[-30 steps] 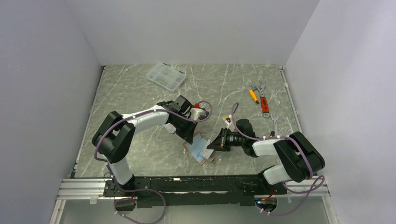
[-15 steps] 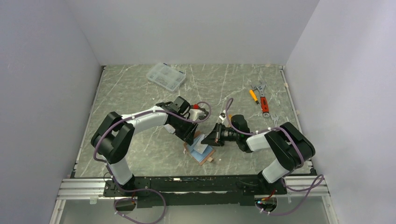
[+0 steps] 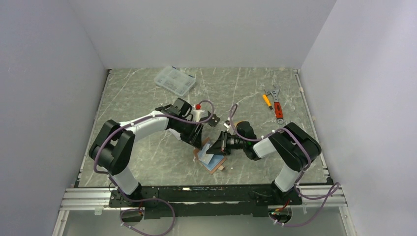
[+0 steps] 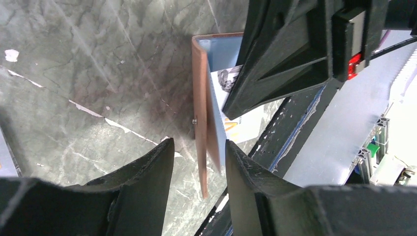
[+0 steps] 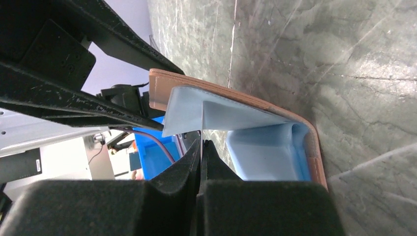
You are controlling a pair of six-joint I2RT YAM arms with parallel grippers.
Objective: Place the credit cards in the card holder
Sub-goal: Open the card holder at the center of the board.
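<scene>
Currently the card holder (image 3: pixel 212 158) lies open on the table (image 3: pixel 147 98) near the front edge, between both arms. My left gripper (image 4: pixel 199 145) has its jaws apart, straddling the raised brown flap (no grip on it). My right gripper (image 5: pixel 201 141) is closed tight on a pale card, over the blue lining.

Nothing can be read as a word, brand or number in any view. The only print is on a pale card (image 4: pixel 239 129) held in my right gripper's tips over the open card holder (image 4: pixel 200 123) on the desk (image 4: pixel 88 73). It shows a small grey picture and an orange-yellow mark, both blurred and partly hidden, so no letters can be made out.
</scene>
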